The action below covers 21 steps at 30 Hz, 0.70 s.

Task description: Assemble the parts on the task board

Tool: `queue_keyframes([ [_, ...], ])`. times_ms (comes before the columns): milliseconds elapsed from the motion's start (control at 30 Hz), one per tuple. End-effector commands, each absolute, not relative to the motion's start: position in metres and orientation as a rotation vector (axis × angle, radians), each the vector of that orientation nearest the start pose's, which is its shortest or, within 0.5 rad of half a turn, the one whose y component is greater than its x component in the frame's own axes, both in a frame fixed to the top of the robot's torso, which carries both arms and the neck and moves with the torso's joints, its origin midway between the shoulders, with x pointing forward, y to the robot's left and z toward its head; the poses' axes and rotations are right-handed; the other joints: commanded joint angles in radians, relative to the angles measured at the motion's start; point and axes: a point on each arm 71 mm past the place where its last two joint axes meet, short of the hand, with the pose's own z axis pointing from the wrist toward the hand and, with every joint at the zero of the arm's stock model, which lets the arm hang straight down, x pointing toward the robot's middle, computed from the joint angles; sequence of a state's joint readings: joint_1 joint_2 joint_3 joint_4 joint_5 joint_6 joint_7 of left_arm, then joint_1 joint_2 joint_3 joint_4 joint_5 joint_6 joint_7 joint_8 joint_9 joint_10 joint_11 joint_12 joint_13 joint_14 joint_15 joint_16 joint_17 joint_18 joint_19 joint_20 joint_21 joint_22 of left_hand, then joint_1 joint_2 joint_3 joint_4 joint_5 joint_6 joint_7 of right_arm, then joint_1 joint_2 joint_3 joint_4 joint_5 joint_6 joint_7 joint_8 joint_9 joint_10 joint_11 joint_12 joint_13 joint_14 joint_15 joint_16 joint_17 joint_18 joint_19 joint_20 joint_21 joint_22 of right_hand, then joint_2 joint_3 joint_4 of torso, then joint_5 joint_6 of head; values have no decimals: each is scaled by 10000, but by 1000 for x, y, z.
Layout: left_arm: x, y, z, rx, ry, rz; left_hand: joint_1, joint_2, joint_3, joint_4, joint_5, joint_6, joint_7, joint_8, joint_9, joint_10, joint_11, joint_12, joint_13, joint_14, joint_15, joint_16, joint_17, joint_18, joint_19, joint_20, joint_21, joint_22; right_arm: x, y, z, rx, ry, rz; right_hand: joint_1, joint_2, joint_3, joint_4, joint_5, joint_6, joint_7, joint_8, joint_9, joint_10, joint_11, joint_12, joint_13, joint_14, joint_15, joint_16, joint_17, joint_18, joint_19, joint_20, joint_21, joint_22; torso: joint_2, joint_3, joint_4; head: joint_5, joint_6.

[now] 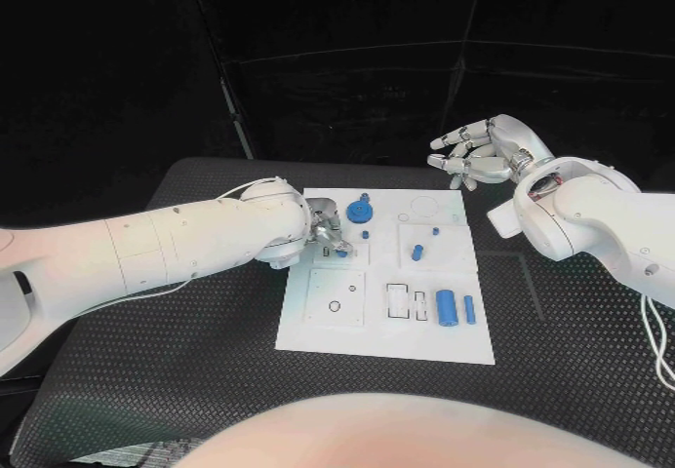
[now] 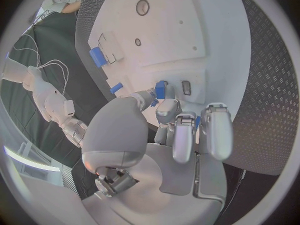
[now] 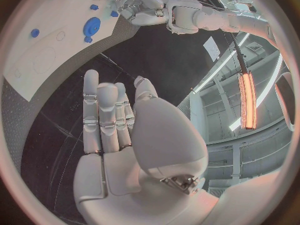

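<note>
left hand is lowered over the upper left part of the task board, and a small blue part is pinched between its fingertips, as the left wrist view shows; the piece is held just at the board's surface beside a small rectangular slot. whether it is already seated cannot be told. right hand is held above the tabletop beyond the board's far right corner, its fingers loosely spread and nothing held.

on the board, a blue gear-like disc is seen near the far edge, a small blue peg below it, another short blue piece near the middle, and a large blue cylinder with a slimmer blue pin beside it at the near right. several outlined recesses and round holes are seen unfilled.

the task is judged to be at an early stage: one part is being placed, and most parts appear to be lying loose, still to be fitted.
</note>
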<state>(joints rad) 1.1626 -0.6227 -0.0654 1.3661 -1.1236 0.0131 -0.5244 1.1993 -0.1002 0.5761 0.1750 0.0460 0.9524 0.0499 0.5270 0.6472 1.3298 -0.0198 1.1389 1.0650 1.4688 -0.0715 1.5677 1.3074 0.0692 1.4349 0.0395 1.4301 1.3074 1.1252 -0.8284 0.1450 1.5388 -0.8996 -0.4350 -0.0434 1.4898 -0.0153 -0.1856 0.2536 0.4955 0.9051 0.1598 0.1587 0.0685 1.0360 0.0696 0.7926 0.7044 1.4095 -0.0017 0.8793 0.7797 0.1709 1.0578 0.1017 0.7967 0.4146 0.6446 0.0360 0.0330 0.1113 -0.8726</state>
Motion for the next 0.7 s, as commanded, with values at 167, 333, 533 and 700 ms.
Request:
queue_keyframes([
  [167, 492, 151, -257, -1247, 22727, -3835, -11, 82, 1061, -1009, 40, 23, -71, 43, 832, 95, -73, 48, 12, 1020, -73, 31, 2634, -163, 23, -43, 3, 468, 498, -200, -149, 4731, 15595, 10116, 119, -5, 53, 32, 35, -88, 11, 40, -5, -60, 28, -31, -12, -75, -5, -61, -10, 128, 55, -9, -33, -10, 7, -1, 17, -42, 0],
  [333, 493, 151, -258, -1277, 22687, -3816, -15, 83, 1067, -1014, 40, 22, -74, 53, 839, 94, -76, 47, 9, 1020, -74, 31, 2634, -162, 19, -44, -2, 462, 498, -199, -149, 4724, 15593, 10131, 119, -5, 53, 32, 35, -88, 11, 40, -5, -60, 28, -31, -12, -75, -5, -61, -10, 128, 55, -9, -33, -10, -1, -7, 27, -55, 0],
  [533, 492, 151, -256, -1399, 22519, -3877, -21, 91, 1102, -1041, 43, 21, -87, 99, 870, 113, -88, 81, 37, 1020, -82, 31, 2634, -169, 38, -51, 15, 493, 498, -199, -149, 4716, 15584, 10144, 127, -6, 62, 42, 56, -88, 14, 44, -5, -70, 31, -33, -25, -86, 0, -87, -19, 126, 51, -9, -51, -18, 7, -16, 37, -81, 0],
  [700, 489, 152, -255, -1458, 22426, -3963, -23, 84, 1142, -1080, 46, 20, -99, 145, 901, 138, -100, 118, 67, 1020, -90, 31, 2634, -174, 55, -59, 30, 519, 498, -199, -149, 4716, 15578, 10141, 127, -6, 63, 43, 58, -87, 14, 45, -5, -71, 31, -33, -26, -86, 0, -86, -16, 126, 50, -9, -52, -19, 1, -19, 48, -89, 0],
])
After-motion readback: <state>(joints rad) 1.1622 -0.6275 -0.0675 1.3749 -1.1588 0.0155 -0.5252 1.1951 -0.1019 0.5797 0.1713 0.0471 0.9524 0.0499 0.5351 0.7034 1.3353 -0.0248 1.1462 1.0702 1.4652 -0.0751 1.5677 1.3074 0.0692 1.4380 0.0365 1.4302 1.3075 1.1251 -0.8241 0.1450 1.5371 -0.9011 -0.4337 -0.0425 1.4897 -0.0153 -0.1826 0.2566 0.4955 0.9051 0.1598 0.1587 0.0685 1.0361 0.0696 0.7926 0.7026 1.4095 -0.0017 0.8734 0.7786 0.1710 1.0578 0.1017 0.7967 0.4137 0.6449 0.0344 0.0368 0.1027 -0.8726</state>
